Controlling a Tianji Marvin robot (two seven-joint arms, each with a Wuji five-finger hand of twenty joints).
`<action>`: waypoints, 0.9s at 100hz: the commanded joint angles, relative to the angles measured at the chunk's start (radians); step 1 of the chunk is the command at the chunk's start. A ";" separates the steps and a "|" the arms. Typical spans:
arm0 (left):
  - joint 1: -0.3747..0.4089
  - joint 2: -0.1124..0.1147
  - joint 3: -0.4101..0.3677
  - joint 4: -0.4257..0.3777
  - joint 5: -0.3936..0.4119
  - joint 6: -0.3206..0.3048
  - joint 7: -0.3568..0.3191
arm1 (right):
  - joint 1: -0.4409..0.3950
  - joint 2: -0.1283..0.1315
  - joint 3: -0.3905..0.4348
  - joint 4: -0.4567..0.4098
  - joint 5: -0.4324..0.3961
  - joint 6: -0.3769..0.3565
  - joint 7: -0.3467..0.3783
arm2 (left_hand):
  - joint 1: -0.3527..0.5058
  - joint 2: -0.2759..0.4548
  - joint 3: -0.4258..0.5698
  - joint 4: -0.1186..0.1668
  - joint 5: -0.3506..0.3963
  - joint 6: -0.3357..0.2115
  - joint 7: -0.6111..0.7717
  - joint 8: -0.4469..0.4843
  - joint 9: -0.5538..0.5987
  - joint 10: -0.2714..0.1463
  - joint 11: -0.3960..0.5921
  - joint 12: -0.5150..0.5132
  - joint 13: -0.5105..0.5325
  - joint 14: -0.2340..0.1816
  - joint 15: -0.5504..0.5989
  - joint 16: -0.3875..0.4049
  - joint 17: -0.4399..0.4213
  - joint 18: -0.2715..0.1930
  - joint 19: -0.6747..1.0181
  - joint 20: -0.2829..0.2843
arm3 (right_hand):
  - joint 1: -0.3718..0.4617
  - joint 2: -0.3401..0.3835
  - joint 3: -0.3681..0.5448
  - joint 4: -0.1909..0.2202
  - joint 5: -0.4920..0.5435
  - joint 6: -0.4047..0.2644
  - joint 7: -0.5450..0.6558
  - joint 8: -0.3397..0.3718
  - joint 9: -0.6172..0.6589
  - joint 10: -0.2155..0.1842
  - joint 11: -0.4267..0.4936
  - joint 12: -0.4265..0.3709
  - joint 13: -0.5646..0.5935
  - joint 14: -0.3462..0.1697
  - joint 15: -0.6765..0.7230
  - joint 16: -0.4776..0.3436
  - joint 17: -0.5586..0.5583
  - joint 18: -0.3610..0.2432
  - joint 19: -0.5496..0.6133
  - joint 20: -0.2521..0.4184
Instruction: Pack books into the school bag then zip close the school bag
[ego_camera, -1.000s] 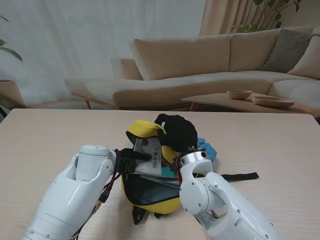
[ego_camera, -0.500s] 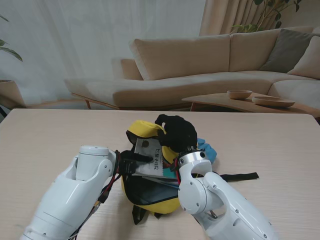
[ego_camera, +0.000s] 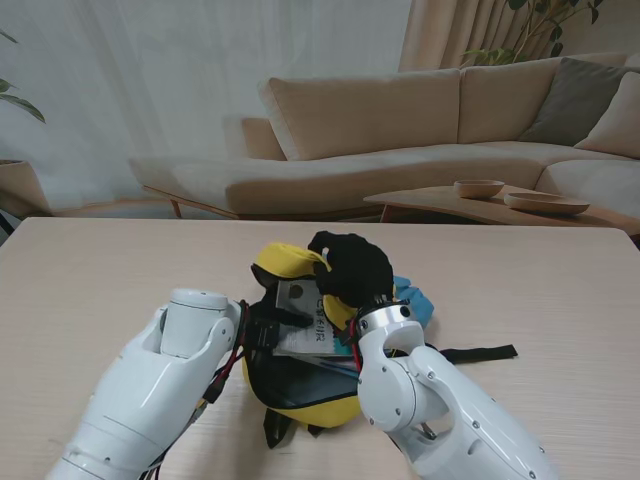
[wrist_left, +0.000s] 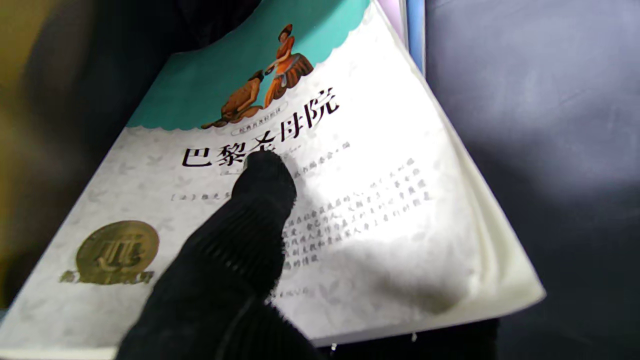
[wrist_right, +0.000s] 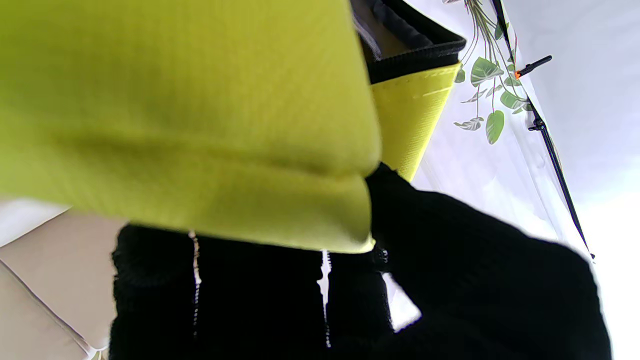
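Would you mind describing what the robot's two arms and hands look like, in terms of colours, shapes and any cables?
Both arms are glossy white with rounded, bulbous shells and a short cylindrical segment near each wrist. The left arm has red and black cables running along its inner side; the right arm shows a metallic ring at the wrist. The left hand and right hand are each covered in black ribbed knit fabric.

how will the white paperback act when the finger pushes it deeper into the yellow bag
The paperback probably flexes rather than slides stiffly: its corner already curls. Its cover looks glossy, so the left hand may slip. The school bag looks soft, so its mouth may sag once released.
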 joint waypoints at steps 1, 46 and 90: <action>0.005 0.003 0.001 -0.012 -0.004 0.020 -0.009 | -0.003 -0.007 -0.001 -0.017 -0.001 -0.009 0.012 | 0.112 0.124 -0.006 0.076 -0.028 -0.009 0.054 -0.021 0.025 -0.018 0.007 0.030 -0.001 0.022 0.020 -0.004 -0.011 -0.018 -0.013 -0.021 | 0.149 0.145 0.027 0.091 0.099 -0.209 0.236 0.163 -0.013 0.006 0.022 0.007 -0.029 0.005 0.027 0.012 0.009 -0.010 0.079 0.023; 0.005 0.040 0.034 -0.024 0.078 -0.013 -0.066 | -0.007 -0.006 0.005 -0.025 0.002 -0.011 0.016 | -0.192 -0.010 0.244 0.073 -0.168 0.036 -0.089 -0.043 -0.248 -0.036 -0.066 -0.080 -0.242 -0.028 -0.184 -0.097 -0.210 -0.110 -0.140 -0.142 | 0.149 0.143 0.029 0.092 0.101 -0.207 0.237 0.161 -0.012 0.008 0.022 0.007 -0.029 0.005 0.027 0.012 0.009 -0.010 0.079 0.022; 0.046 0.068 0.014 -0.072 0.145 -0.028 -0.089 | -0.003 -0.006 0.005 -0.017 0.003 -0.016 0.013 | -0.434 -0.046 0.342 0.086 -0.261 0.102 -0.499 -0.324 -0.543 -0.019 -0.220 -0.397 -0.456 -0.074 -0.437 -0.239 -0.352 -0.182 -0.316 -0.231 | 0.148 0.143 0.030 0.093 0.102 -0.210 0.236 0.160 -0.011 0.006 0.021 0.008 -0.029 0.005 0.027 0.012 0.010 -0.009 0.079 0.021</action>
